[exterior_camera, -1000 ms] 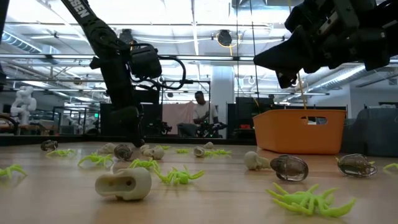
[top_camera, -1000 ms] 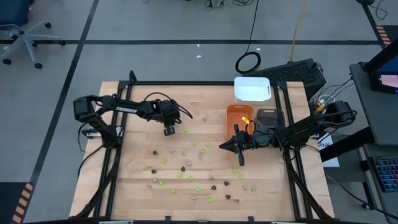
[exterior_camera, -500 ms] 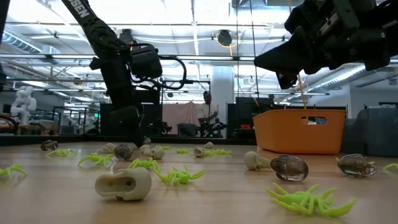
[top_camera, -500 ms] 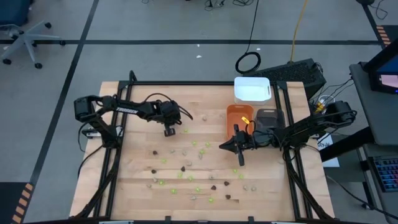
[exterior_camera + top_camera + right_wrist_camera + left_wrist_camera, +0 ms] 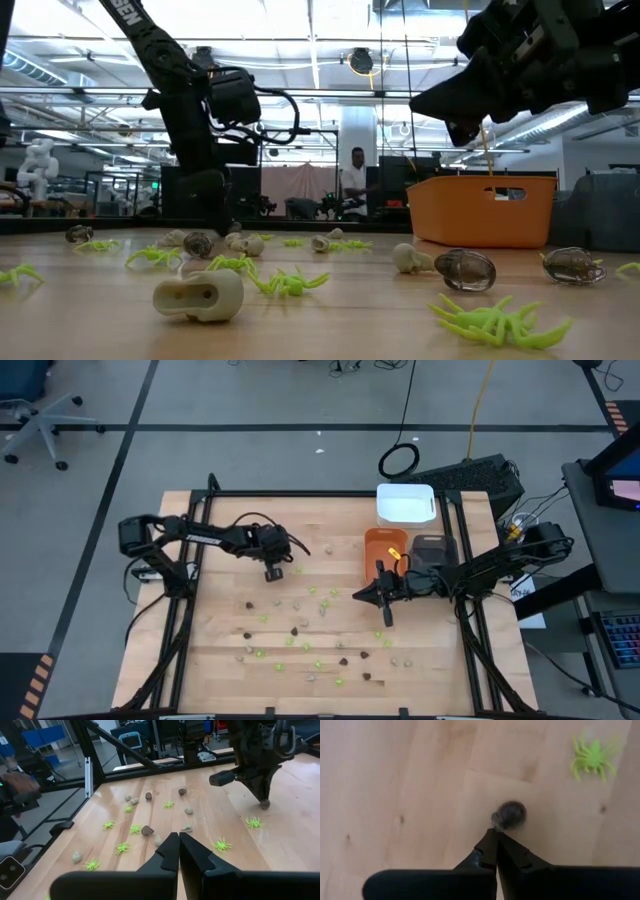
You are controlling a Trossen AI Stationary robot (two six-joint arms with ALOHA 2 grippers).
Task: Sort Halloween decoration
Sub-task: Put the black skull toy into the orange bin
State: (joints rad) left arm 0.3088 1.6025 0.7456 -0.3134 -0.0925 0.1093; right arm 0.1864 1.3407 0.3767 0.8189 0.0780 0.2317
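Shut less than a second ago, left tool (image 5: 496, 831) has its tips at the edge of a dark brown piece (image 5: 509, 815) beside a green spider (image 5: 592, 756), about to reopen; right tool (image 5: 178, 840) waits closed.

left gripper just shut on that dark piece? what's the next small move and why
Probably a short reopening to set the tips better around the piece. The left gripper is shut with its tips at the edge of the dark brown piece, which sits on the table. The pinch looks marginal, so it may slip.

From above, the scattered decorations (image 5: 300, 630) are too tiny to tell apart; the office chair (image 5: 35, 420) at 10 o'clock is cropped.
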